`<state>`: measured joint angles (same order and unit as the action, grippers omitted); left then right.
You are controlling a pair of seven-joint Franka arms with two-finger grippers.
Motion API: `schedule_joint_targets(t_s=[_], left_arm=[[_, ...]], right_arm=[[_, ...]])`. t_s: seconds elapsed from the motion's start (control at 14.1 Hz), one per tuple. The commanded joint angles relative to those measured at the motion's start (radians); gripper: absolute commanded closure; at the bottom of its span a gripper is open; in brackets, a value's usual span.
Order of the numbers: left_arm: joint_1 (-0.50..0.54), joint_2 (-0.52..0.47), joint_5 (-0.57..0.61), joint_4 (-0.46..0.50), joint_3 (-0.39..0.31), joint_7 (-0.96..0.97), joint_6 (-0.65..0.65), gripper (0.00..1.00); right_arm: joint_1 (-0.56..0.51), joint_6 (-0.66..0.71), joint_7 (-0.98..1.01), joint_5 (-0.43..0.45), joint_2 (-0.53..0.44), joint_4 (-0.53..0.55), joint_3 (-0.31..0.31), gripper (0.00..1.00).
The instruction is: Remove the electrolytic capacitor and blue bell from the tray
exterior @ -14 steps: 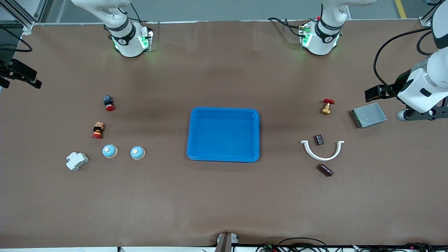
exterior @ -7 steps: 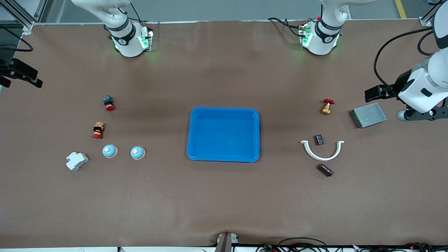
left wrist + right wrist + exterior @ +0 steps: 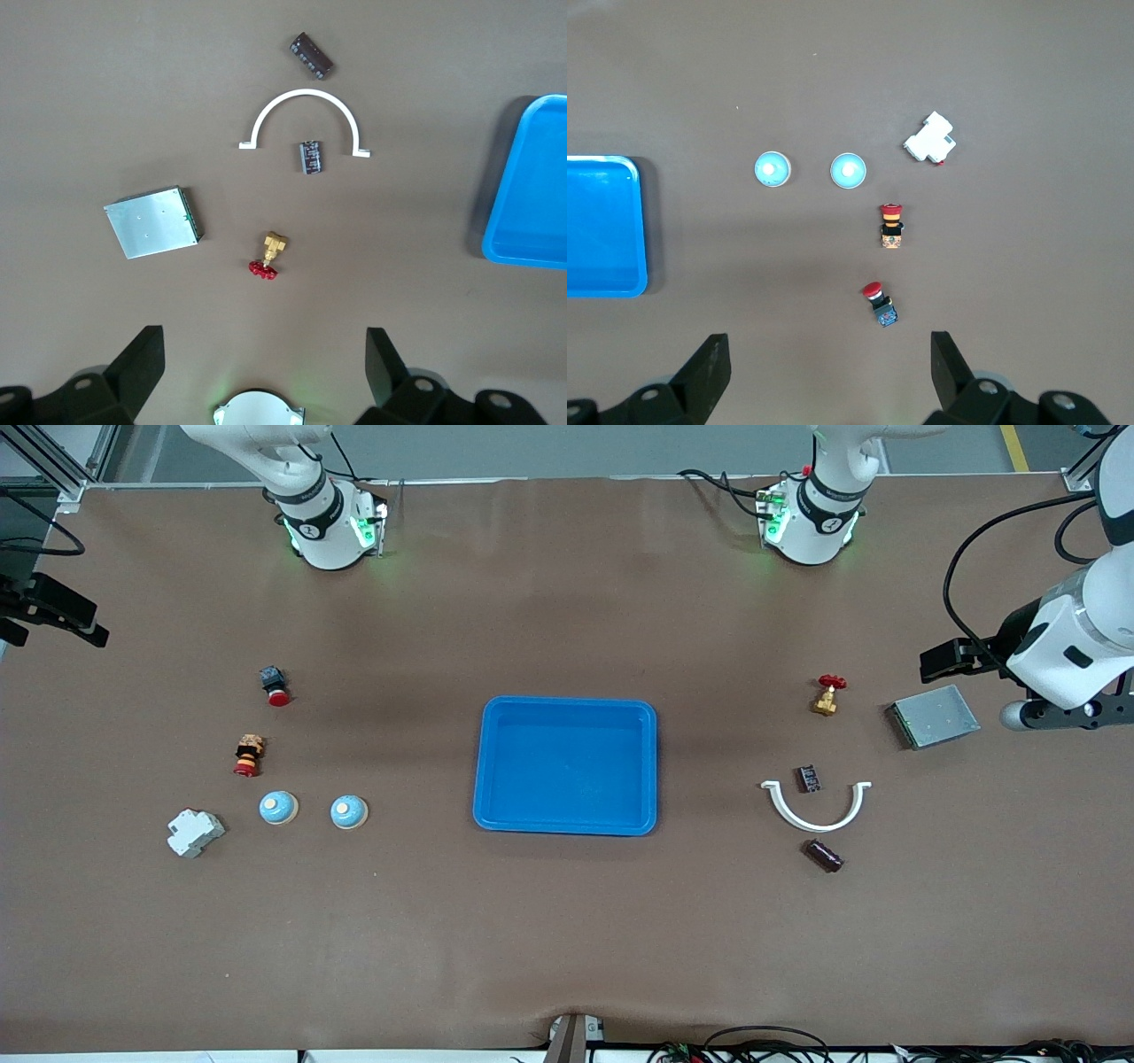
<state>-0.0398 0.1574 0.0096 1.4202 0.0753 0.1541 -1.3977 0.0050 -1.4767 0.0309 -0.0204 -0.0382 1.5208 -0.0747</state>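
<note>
Since the blue tray (image 3: pixel 567 707) in the middle of the front view holds nothing, I judge the task done: both of its things lie out on the brown table. Two blue bells (image 3: pixel 278 808) (image 3: pixel 349 811) sit side by side toward the right arm's end, level with the tray's lower edge, and I cannot tell which one came out. The dark cylindrical capacitor (image 3: pixel 823 856) lies toward the left arm's end, lower in the frame than the tray. My left claw (image 3: pixel 264 334) hangs spread fully wide and grips nothing, high over the grey metal box (image 3: pixel 935 716) at the frame's edge. My right claw (image 3: pixel 828 337) is just as wide and just as bare, up at the other edge. Both arms wait, pulled back to keep the middle open.

Around the capacitor lie a white half-ring (image 3: pixel 816 808), a small dark component (image 3: pixel 808 779) inside its curve, and a brass valve with a red wheel (image 3: pixel 827 695). Near the bells are a white breaker (image 3: pixel 195 832) and two red-capped push buttons (image 3: pixel 275 685) (image 3: pixel 249 755). Nothing blocks either reach
</note>
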Motion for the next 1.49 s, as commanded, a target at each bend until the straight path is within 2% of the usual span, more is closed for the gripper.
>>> schedule_joint_targets(t_s=[0.0, 0.14, 0.5, 0.64, 0.78, 1.0, 1.42], left_arm=[[0.024, -0.016, -0.028, 0.003, 0.003, -0.024, -0.053, 0.00], [0.027, -0.018, -0.023, 0.003, 0.004, -0.094, -0.084, 0.00], [0.029, -0.036, -0.034, 0.017, 0.006, -0.085, -0.095, 0.00], [0.029, -0.042, -0.033, 0.029, 0.006, -0.085, -0.096, 0.00], [0.027, -0.076, -0.031, 0.078, 0.008, -0.087, -0.127, 0.00], [0.026, -0.189, -0.028, 0.248, 0.009, -0.097, -0.240, 0.00], [0.024, -0.208, -0.030, 0.261, 0.011, -0.154, -0.250, 0.00]], right_arm=[[0.004, 0.004, -0.009, 0.000, -0.019, 0.018, 0.001, 0.00], [0.007, 0.002, -0.009, 0.000, -0.019, 0.016, 0.003, 0.00], [0.009, 0.007, -0.012, -0.003, -0.019, 0.019, 0.004, 0.00], [0.007, 0.009, -0.014, -0.035, -0.019, 0.019, 0.004, 0.00], [0.007, 0.003, -0.014, -0.038, -0.017, 0.019, 0.004, 0.00], [0.007, -0.004, -0.014, -0.038, -0.019, 0.021, 0.004, 0.00], [0.004, -0.004, -0.009, -0.038, -0.019, 0.025, 0.004, 0.00]])
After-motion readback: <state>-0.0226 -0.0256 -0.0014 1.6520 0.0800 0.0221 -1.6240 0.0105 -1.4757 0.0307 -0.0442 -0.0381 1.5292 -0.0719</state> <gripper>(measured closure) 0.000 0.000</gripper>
